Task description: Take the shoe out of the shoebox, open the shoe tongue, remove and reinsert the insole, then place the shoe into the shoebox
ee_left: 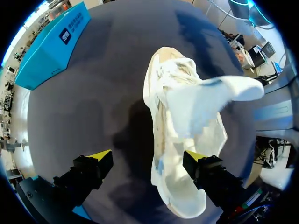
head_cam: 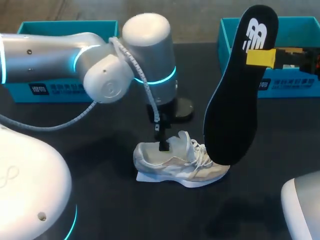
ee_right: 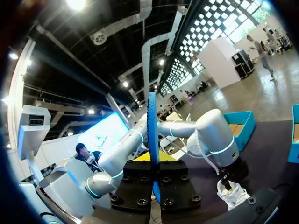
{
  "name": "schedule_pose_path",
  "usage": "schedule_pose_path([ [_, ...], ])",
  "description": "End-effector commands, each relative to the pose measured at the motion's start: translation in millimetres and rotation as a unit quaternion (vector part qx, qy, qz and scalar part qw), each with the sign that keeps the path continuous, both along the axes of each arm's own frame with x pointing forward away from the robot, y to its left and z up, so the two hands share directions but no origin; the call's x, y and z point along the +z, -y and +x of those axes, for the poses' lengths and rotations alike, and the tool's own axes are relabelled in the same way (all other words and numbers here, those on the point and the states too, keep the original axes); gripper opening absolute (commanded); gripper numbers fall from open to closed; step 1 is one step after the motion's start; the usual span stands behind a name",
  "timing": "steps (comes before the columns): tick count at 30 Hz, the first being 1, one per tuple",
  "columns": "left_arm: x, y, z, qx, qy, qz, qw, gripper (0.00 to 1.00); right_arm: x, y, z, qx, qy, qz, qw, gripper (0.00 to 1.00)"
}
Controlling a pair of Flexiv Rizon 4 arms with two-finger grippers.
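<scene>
Shoe (head_cam: 170, 162), white with beige panels, is seen standing on its sole on the dark counter (head_cam: 110, 210), near its middle, with the toe turned to the right and the tongue (ee_left: 205, 95) raised out of the opening. The left gripper (ee_left: 147, 156) is lowered at the heel end with its fingers spread: one yellow tip is placed over the shoe's opening, the other over bare counter just beside the shoe, so nothing is pinched. The black insole (head_cam: 240, 110) is held upright above the counter, its lower end seen over the toe in the head view. It is pinched near its upper end between the fingers of the right gripper (head_cam: 261, 57). At the counter's far edge, the left teal box (head_cam: 20, 92) is set behind the left arm and the right teal box (head_cam: 295, 82) behind the insole.
</scene>
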State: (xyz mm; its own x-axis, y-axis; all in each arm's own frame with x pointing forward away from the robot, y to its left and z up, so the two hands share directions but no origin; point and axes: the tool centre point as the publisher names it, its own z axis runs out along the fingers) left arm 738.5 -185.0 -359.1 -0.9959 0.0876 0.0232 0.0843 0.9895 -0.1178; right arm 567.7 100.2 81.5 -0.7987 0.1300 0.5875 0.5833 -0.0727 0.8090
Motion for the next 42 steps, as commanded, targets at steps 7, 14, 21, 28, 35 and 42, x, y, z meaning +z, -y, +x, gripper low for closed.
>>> schedule_pose_path([
  [7, -17, 11, -3.1, 0.000, -0.007, 0.008, 1.000, 0.78, 2, -3, 1.9, 0.000, -0.001, -0.001, 1.000, 0.00],
  [14, -24, 17, -4.8, 0.004, -0.009, 0.013, 1.000, 0.75, 2, -3, 1.9, 0.000, -0.001, -0.001, 1.000, 0.00],
  [21, -25, 20, -5.6, 0.011, -0.006, 0.015, 1.000, 0.00, 2, -3, 1.9, 0.000, -0.001, -0.001, 1.000, 0.00],
  [28, -23, 16, -4.9, 0.014, -0.011, 0.016, 1.000, 0.00, 2, -3, 1.9, 0.000, -0.001, -0.001, 1.000, 0.00],
  [35, -8, 7, -8.4, -0.004, -0.007, 0.009, 1.000, 0.00, 2, -3, 1.9, 0.000, -0.001, -0.001, 1.000, 0.00],
  [42, 14, 3, -15.4, -0.067, 0.017, 0.008, 0.998, 0.00, 2, -3, 1.9, 0.000, -0.001, -0.001, 1.000, 0.00],
])
